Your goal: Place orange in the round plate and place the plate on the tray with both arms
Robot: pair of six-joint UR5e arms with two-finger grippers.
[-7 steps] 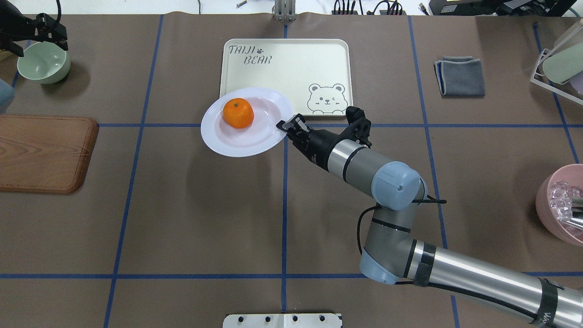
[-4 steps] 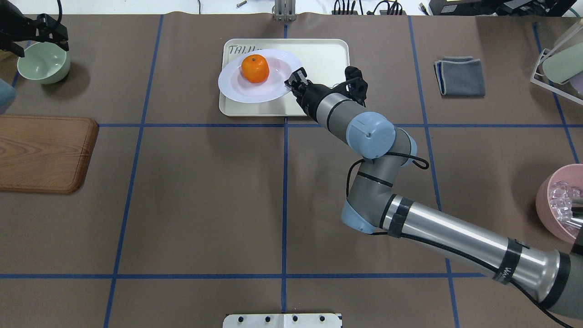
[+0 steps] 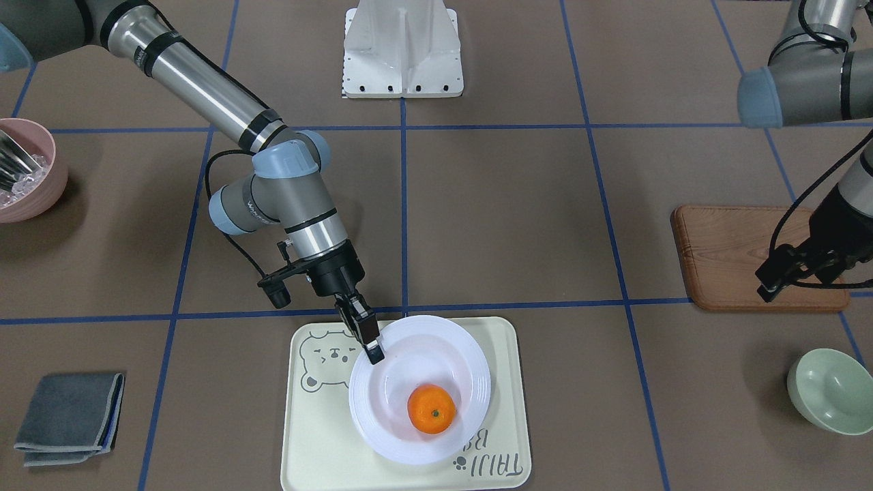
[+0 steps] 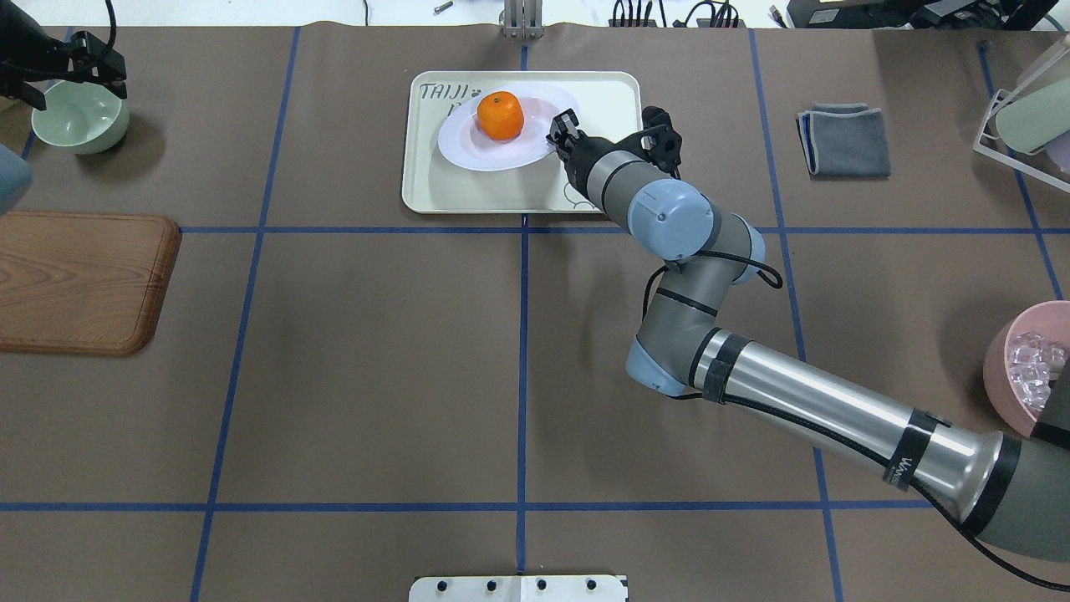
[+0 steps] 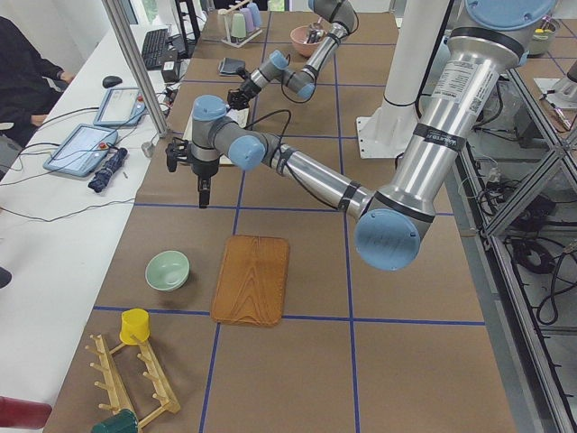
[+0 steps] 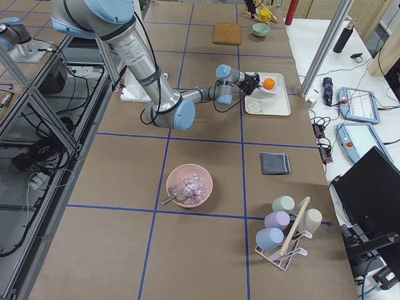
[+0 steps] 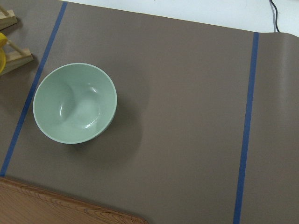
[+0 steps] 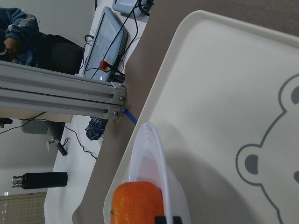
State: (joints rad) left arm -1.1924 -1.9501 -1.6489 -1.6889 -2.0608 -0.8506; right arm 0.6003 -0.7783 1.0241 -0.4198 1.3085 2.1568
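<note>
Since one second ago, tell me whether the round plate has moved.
Yes. The round plate moved forward and right, off the tray's near-left corner to fully over the tray.

right arm (image 4: pixel 802 401) extended forward, jaws pinching the round plate (image 4: pixel 468 150) | left arm (image 3: pixel 805 82) hovering aside (jaws unclear)

1. The round plate (image 3: pixel 470 368), held by its rim in the right end effector (image 3: pixel 374 351), is glossy, smooth and white, with fine ridges on the rim.
2. The orange (image 3: pixel 432 409), just beyond the end effector's tips, has a dimpled skin with a slight sheen.
3. The tray (image 3: pixel 320 436) under the end effector looks like smooth matt plastic.
4. The desk (image 4: pixel 376 376) has a matt brown cover that looks like paper, with blue tape lines (image 4: pixel 522 351).
5. The right arm (image 4: pixel 819 410) behind the end effector is shiny brushed metal; the end effector itself is matt black.
6. Far from the end effector, the board (image 4: pixel 79 280) is grained wood and the folded cloth (image 4: pixel 844 138) is soft grey fabric.
</note>
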